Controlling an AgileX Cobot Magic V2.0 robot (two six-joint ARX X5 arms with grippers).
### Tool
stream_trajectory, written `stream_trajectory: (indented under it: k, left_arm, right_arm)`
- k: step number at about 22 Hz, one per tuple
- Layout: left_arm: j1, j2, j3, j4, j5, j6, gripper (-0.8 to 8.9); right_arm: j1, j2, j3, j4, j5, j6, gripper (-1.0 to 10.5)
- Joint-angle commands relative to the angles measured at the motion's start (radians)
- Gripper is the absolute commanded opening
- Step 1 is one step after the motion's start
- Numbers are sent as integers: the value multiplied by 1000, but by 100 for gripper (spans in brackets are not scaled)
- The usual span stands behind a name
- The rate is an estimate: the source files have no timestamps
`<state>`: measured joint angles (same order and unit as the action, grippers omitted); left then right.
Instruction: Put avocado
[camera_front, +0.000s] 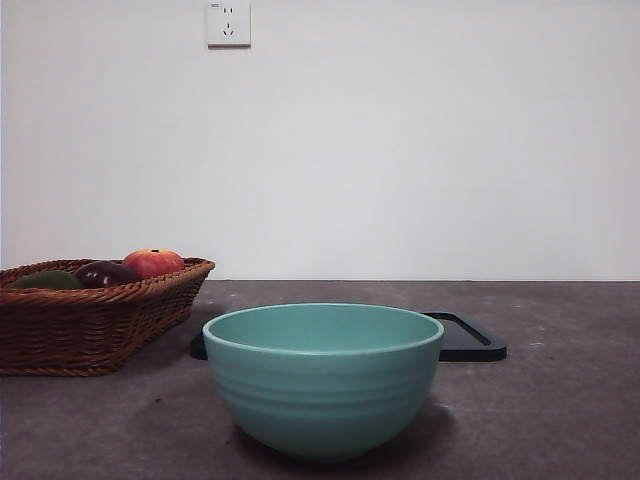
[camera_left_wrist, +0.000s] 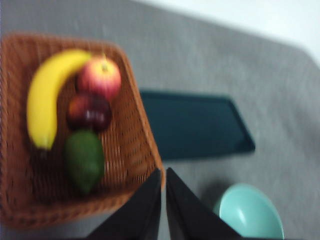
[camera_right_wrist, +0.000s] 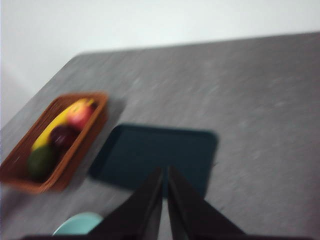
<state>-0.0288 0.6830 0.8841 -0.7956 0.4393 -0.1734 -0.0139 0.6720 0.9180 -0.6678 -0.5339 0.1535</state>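
Note:
The avocado (camera_left_wrist: 84, 159) is a dull dark-green fruit lying in the brown wicker basket (camera_left_wrist: 134, 120), next to a dark maroon fruit (camera_left_wrist: 89, 112). It also shows in the front view (camera_front: 47, 281) and in the right wrist view (camera_right_wrist: 40, 161). My left gripper (camera_left_wrist: 163, 172) is shut and empty, high above the basket's edge near the teal bowl (camera_left_wrist: 250, 212). My right gripper (camera_right_wrist: 164, 171) is shut and empty, high above the dark tray (camera_right_wrist: 155, 156). Neither gripper shows in the front view.
The basket (camera_front: 90, 320) also holds a red apple (camera_front: 152, 262) and a yellow banana (camera_left_wrist: 46, 95). The teal bowl (camera_front: 322, 378) stands at the front centre. The dark flat tray (camera_front: 470, 340) lies behind it. A wall socket (camera_front: 228, 22) is on the back wall.

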Motion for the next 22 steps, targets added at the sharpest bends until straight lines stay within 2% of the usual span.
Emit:
stream_trajectory:
  k: [1, 5, 12, 15, 18, 19, 22]
  left_arm:
    - [-9, 46, 66, -90, 11, 120, 15]
    - [-29, 72, 122, -183, 11, 163, 15]
    - [-63, 74, 159, -297, 35, 219, 14]
    - [-80, 74, 159, -311, 62, 226, 15]
    - [-80, 74, 159, -303, 57, 211, 38]
    - [-80, 74, 159, -301, 52, 205, 55]
    - [-80, 74, 159, -295, 49, 202, 339]
  right_arm:
    - [44, 51, 72, -71, -22, -69, 13]
    - [125, 109, 137, -195, -23, -122, 13]
    - [293, 151, 153, -327, -24, -180, 13]
    - [348, 153, 153, -331, -23, -192, 13]
    - [355, 153, 153, -320, -14, -190, 20]
    - [355, 153, 153, -320, -14, -187, 67]
    - [355, 153, 153, -319, -14, -180, 396]
